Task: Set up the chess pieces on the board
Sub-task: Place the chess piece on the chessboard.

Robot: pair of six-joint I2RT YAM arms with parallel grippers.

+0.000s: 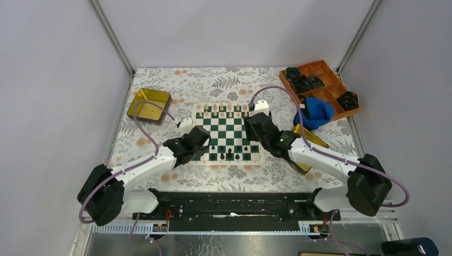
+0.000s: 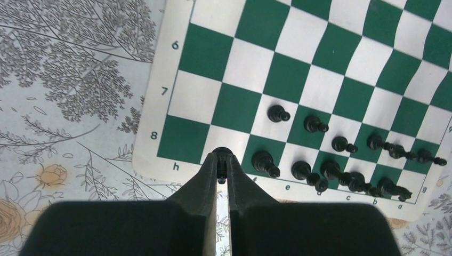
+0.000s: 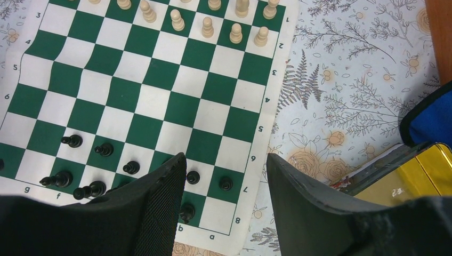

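Note:
The green-and-white board [image 1: 227, 130] lies mid-table. Cream chess pieces [image 1: 224, 109] line its far rows, and in the right wrist view they [image 3: 205, 24] stand at the top. Black chess pieces [image 2: 320, 170] fill the near rows from the f file on. My left gripper [image 2: 222, 160] is shut on a small black piece [image 2: 221, 153], held over the white square beside the h8 corner. In the top view it [image 1: 203, 149] is at the board's near left corner. My right gripper [image 3: 225, 160] hangs open above the middle of the board's right edge, with nothing between its fingers.
A gold tin [image 1: 149, 105] sits left of the board. An orange compartment tray [image 1: 320, 85] with black rings stands at the back right, with a blue cloth [image 1: 317, 114] in front of it. Another gold tin [image 3: 421, 170] lies just right of the board under the right arm.

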